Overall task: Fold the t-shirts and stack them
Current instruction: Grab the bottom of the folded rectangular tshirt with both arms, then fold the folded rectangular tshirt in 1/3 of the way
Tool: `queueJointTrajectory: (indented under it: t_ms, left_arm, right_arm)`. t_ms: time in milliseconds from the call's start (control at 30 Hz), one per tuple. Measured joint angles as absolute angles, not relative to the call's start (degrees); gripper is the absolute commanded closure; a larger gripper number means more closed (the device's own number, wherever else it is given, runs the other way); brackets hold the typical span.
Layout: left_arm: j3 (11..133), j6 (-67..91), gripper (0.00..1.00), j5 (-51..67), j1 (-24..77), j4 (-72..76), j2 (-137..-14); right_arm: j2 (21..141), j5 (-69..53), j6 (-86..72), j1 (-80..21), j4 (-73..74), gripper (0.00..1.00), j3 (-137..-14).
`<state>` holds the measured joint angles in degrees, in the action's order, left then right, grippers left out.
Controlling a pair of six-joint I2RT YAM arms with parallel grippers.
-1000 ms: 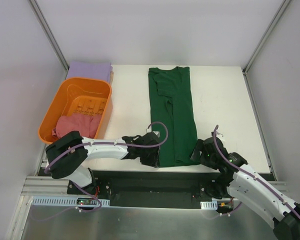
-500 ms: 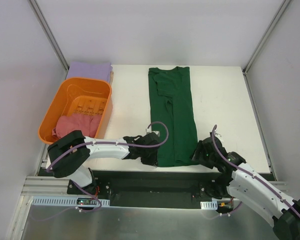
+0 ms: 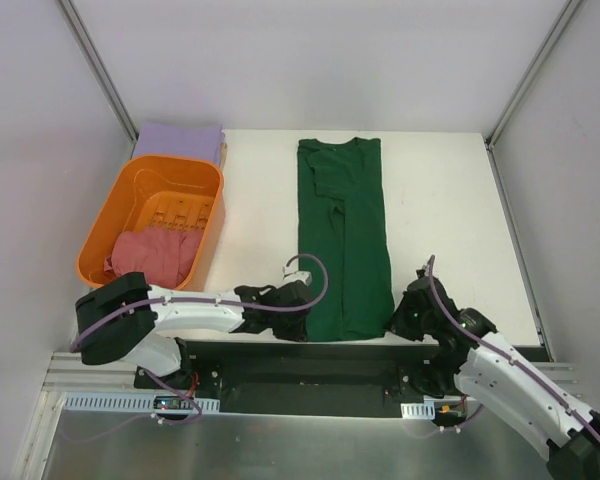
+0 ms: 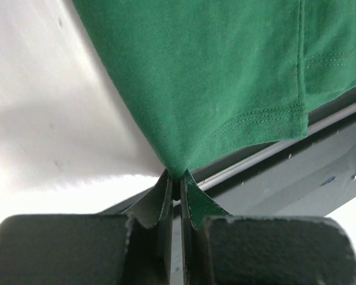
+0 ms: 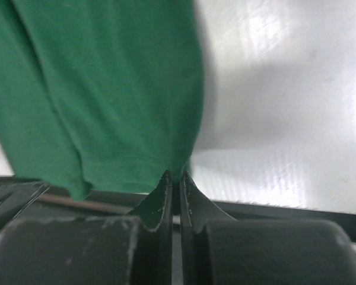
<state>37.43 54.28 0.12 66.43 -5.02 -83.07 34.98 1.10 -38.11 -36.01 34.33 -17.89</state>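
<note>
A dark green t-shirt (image 3: 343, 235) lies folded into a long strip down the middle of the white table (image 3: 450, 210), collar at the far end. My left gripper (image 3: 302, 328) is shut on its near left hem corner (image 4: 177, 169). At the near right hem corner (image 5: 178, 172), my right gripper (image 3: 392, 322) is shut on the cloth too. In both wrist views the green fabric is pinched between the jaws at the table's near edge. A pinkish-red t-shirt (image 3: 148, 252) lies crumpled in the orange basket (image 3: 210, 215). A pale lavender t-shirt (image 3: 180, 140) lies folded at the far left corner.
The orange basket stands at the left, partly over the table's left edge. A dark metal rail (image 3: 310, 360) runs just below the near table edge, under both grippers. Grey walls (image 3: 40, 150) close in the left, right and back.
Both grippers have closed on the green shirt's near hem corners and drawn slightly toward the near edge. The left arm has moved slightly nearer the edge and the hem shifted with it.
</note>
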Motion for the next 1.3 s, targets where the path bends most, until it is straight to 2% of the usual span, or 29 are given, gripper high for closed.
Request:
queueJointTrajectory:
  t_ms: [333,533,700,1067,1300]
  left_arm:
    - [33.9,56.2,1.00,-3.2,74.3,-8.7,-72.6]
    - [35.3,54.3,1.00,-7.2,73.6,-9.9,-71.6]
    - [39.1,50.2,1.00,-8.8,68.5,-9.8,-71.6]
    - [49.4,39.0,1.00,-9.2,54.5,-8.0,-76.0]
    - [57.8,33.3,1.00,-6.3,46.3,-7.3,-83.8]
  right_arm:
    - [19.2,-11.1,-40.1,-37.9,41.3,0.99,-16.0]
    - [18.7,-12.0,-41.3,-37.9,39.7,0.99,-16.1]
    - [24.4,-8.8,-40.6,-38.0,36.2,0.99,-19.2]
    - [42.9,5.9,-32.7,-37.1,26.7,0.99,-36.1]
    - [54.9,5.6,-25.8,-29.9,20.9,0.99,-44.2]
